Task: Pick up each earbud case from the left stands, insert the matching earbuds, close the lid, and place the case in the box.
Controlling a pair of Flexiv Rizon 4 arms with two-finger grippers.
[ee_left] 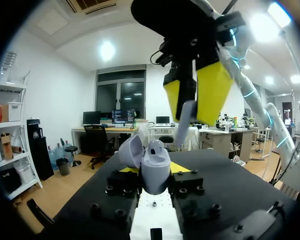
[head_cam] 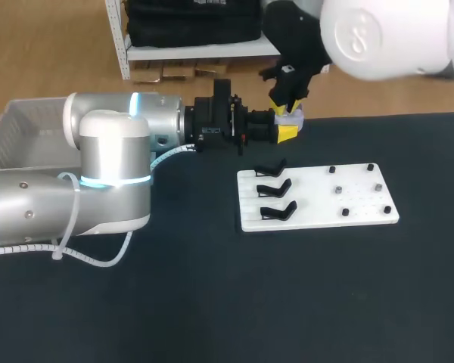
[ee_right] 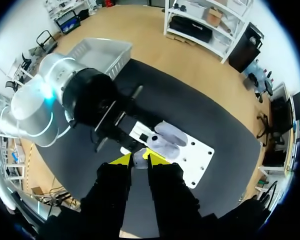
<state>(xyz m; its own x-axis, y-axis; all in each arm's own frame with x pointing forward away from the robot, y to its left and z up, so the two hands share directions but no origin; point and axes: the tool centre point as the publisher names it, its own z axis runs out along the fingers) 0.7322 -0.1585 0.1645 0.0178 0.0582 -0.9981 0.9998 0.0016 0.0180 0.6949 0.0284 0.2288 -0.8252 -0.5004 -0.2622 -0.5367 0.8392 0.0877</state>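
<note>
Currently, your left gripper (head_cam: pixel 286 132) is closed on the earbud case (ee_left: pixel 154 170): the pale case sits between its two yellow tips, which touch it from both sides. The case is upright ahead of the gripper, and its lid (ee_left: pixel 131 151) is swung open to one side. Your right gripper (ee_left: pixel 194 95) hangs directly above the left gripper, fingers pointing down at the open case. It is nearly closed, with its yellow tips clamped on a pale earbud (ee_left: pixel 184 119). The stem of the earbud projects below the right gripper's tips, just above the mouth of the case and apart from it. Note the white board (head_cam: pixel 318 208) on the table under and beside both grippers. It carries three black stands (head_cam: pixel 276 189) on the side nearer the left gripper and small dark pegs (head_cam: pixel 359 189) on the far side. The box (head_cam: pixel 15 128) lies well behind the left gripper, beside that arm's base
</note>
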